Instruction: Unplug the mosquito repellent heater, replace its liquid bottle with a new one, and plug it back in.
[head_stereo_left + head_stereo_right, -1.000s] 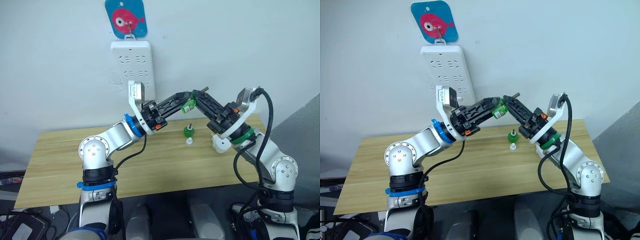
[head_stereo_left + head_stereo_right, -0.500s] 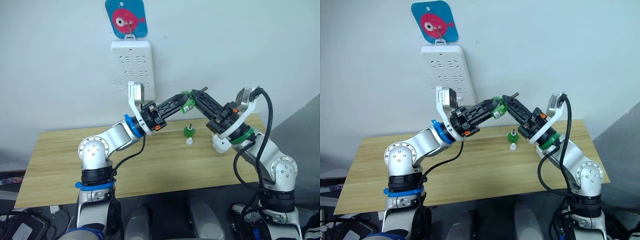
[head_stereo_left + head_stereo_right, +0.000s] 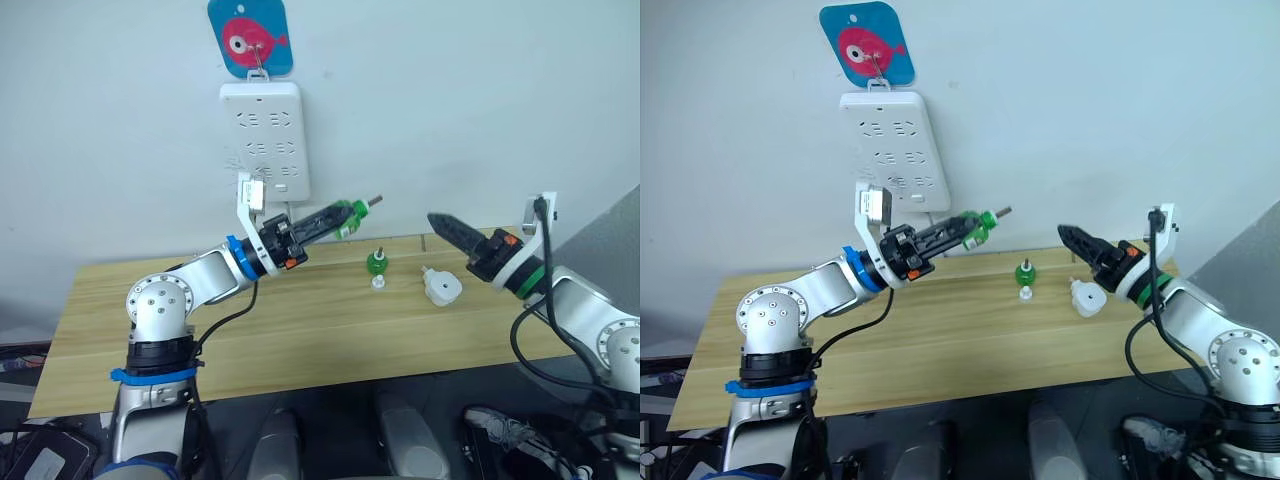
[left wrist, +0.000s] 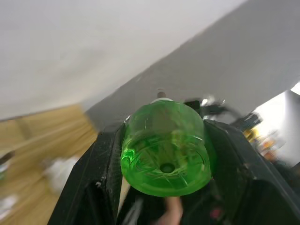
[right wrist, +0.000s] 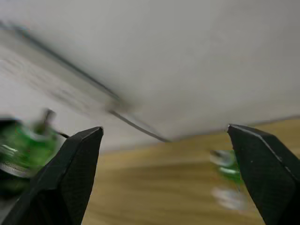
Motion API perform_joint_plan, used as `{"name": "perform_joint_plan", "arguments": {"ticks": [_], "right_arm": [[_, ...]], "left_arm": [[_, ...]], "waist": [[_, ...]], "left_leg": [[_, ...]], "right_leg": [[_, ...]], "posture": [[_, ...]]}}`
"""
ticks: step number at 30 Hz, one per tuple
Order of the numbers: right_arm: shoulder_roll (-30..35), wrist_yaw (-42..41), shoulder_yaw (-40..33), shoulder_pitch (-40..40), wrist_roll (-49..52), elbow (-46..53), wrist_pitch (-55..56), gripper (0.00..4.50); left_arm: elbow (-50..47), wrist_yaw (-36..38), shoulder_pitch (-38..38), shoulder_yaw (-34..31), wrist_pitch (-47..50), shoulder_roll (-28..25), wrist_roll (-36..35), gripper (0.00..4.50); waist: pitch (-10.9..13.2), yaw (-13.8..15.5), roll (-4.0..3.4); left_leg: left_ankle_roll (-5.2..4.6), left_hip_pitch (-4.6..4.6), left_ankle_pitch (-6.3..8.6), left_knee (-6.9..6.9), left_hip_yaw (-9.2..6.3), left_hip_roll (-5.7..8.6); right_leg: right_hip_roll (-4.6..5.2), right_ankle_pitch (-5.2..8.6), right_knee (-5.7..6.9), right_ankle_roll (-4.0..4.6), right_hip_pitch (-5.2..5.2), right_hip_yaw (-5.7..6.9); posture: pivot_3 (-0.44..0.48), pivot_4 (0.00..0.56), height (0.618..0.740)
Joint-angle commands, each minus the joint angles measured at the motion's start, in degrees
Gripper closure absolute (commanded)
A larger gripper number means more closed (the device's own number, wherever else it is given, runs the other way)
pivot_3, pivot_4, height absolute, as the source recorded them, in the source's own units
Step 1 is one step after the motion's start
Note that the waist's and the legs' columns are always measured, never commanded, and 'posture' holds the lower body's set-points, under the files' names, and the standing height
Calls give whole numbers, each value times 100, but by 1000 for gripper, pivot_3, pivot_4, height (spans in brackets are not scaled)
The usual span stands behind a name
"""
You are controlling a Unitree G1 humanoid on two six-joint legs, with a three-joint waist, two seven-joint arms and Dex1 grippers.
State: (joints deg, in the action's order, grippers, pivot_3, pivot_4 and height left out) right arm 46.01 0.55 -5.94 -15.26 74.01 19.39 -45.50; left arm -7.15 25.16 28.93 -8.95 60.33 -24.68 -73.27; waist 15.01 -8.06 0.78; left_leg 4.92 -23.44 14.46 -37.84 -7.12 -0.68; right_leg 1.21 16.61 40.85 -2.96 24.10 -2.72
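While the left pincer (image 3: 338, 213) stays clamped on the translucent green liquid bottle (image 3: 347, 209), the right pincer (image 3: 440, 223) hangs apart; the rounded white plastic heater (image 3: 441, 288) lies at its 6 o'clock on the wooden table (image 3: 300, 330). Set the bottle down upright first.

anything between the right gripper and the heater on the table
Nothing visible. The right gripper hangs open above the table, and the mosquito repellent heater lies just below it with only open air between them.
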Motion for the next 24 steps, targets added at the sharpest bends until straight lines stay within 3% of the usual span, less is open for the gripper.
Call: {"name": "perform_joint_plan", "arguments": {"ticks": [1, 8, 14, 24], "right_arm": [[940, -667, 1131, -347, -2272, -68, -78, 0], [1413, -2245, 2551, -1412, -3928, -802, -792, 0], [655, -2930, 3270, -2508, -4957, -2271, -1343, 0], [-366, -3642, 3394, -3322, -5866, -3936, -1707, 0]], "left_arm": [[-438, 641, -263, 313, -378, -297, 747, 2226], [-825, 1152, -695, 661, -779, -341, 1431, 2226], [-976, 1336, -891, 865, -998, -264, 1834, 2226], [-1183, 1355, -1111, 807, -1077, -203, 2017, 2226]], "waist": [[0, 6, 1], [7, 35, 3], [12, 46, 12], [17, 161, 9]], "left_leg": [[0, 3, 0, 4, -1, 0], [-2, -2, 1, 0, 3, -3], [-4, -2, 2, 1, 2, -3], [-8, -2, 5, 3, 0, -3]], "right_leg": [[-1, 0, -1, 0, -1, 0], [2, 1, -8, -1, -2, -3], [5, 0, -10, -1, -2, -2], [6, 0, -10, 0, -1, 2]], "posture": [[-196, 230, 725], [-188, 252, 725], [-166, 259, 725], [-112, 252, 725]]}}
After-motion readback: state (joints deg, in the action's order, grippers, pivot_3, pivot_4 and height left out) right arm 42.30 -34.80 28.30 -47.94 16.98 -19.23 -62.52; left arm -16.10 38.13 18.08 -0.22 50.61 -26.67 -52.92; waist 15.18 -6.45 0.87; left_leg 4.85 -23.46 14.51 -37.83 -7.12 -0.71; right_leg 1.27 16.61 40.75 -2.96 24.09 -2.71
